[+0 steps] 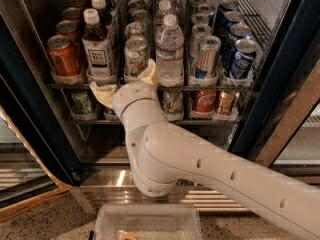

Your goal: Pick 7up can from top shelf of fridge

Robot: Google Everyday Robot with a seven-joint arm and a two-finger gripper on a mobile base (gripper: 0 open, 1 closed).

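gripper [126, 82] hanging wide open at top shelf [220, 88] edge | 7up can [136, 58] sitting just behind, maybe touching | water bottle [169, 49] crowding right

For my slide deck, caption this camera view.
Open gripper just below the 7up can at the front of the top shelf of the fridge.

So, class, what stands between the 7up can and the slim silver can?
A water bottle, in the camera view; the gripper sits open just below the 7up can.
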